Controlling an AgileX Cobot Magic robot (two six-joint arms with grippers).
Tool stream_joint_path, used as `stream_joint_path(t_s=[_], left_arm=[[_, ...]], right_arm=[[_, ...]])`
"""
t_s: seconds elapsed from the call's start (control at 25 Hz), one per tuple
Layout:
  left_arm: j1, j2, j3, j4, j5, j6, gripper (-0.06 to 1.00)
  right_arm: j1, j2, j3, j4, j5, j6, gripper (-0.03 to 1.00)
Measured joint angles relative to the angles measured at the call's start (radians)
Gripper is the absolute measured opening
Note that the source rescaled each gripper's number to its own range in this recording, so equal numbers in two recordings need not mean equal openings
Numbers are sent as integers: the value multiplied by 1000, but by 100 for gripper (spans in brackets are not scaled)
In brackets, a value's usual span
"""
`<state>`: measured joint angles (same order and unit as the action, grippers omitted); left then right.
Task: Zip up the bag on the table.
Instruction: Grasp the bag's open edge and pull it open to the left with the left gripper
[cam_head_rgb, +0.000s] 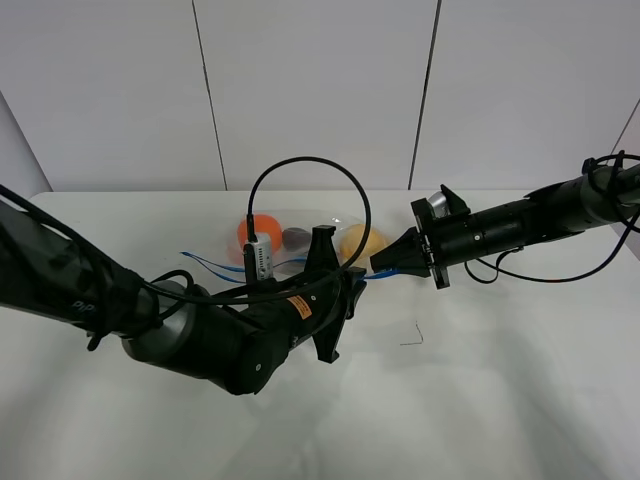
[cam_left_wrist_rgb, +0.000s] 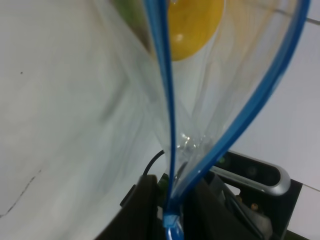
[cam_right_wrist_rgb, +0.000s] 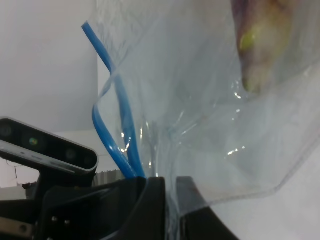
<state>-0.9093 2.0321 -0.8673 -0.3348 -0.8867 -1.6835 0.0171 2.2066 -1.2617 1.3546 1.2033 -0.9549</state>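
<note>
One white table (cam_head_rgb: 500, 390), two arms and one clear bag (cam_head_rgb: 320, 222), which sits mid-table toward the far edge. Three things inside it: pear (cam_head_rgb: 362, 240), orange (cam_head_rgb: 255, 228), eggplant (cam_head_rgb: 296, 238). The left gripper (cam_left_wrist_rgb: 169, 212) is clamped tight on the blue strip (cam_left_wrist_rgb: 167, 100) right where its two runs meet (they gape apart farther from the fingers). The right gripper (cam_right_wrist_rgb: 169, 200) is pinched closed on the bag's clear film, just beside the left one. The wall (cam_head_rgb: 300, 90) is close behind, with broad tabletop in front and on both sides.
</note>
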Motion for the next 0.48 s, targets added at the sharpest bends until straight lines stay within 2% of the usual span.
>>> stream_joint_path(t_s=[0.28,0.44,0.48], left_arm=[[0,0,0,15,0,1,15],[0,0,0,20,0,1,1],[0,0,0,20,0,1,0]], right_arm=[[0,0,0,0,0,0,0],[0,0,0,0,0,0,0],[0,0,0,0,0,0,0]])
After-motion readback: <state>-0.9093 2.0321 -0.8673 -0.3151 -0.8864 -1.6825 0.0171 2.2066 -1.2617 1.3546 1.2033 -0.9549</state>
